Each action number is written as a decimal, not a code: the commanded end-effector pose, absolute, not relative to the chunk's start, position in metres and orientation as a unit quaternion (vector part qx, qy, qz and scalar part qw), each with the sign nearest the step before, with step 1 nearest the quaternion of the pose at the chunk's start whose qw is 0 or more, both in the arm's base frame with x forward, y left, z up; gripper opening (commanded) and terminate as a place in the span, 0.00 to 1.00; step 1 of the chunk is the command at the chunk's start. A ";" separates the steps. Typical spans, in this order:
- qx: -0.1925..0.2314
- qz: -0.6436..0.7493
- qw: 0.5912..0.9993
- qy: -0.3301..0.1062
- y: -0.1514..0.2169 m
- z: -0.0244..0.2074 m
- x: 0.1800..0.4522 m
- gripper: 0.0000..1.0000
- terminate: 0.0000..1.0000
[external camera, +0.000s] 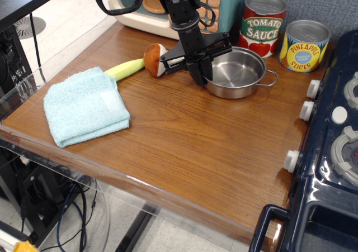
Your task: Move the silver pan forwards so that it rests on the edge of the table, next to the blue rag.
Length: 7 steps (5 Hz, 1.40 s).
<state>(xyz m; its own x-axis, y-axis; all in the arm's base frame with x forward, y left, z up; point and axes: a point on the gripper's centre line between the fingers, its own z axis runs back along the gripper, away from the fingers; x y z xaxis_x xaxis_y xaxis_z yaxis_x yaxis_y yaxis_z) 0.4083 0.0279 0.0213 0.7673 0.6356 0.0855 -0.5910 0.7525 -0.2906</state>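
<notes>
The silver pan (pixel 241 71) stands upright at the back of the brown table (pixel 184 146), in front of the cans, and is empty. My gripper (pixel 202 73) comes down from above at the pan's left rim. Its two black fingers are drawn together on that rim, one inside and one outside. The blue rag (pixel 84 105) lies folded near the table's front left edge, well apart from the pan and gripper.
A toy mushroom (pixel 152 59) and a yellow-green toy vegetable (pixel 126 69) lie just left of the gripper. A tomato sauce can (pixel 263 25) and a pineapple can (pixel 305 45) stand behind the pan. A dark blue toy stove (pixel 335 129) is at the right.
</notes>
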 end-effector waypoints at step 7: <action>-0.159 0.118 0.972 -0.127 0.005 0.063 0.287 0.00 0.00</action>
<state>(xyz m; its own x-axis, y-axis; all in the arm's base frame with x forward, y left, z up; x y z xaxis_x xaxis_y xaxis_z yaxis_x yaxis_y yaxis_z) 0.2794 0.0000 0.0469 0.9497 0.2735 0.1525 -0.2103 0.9179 -0.3365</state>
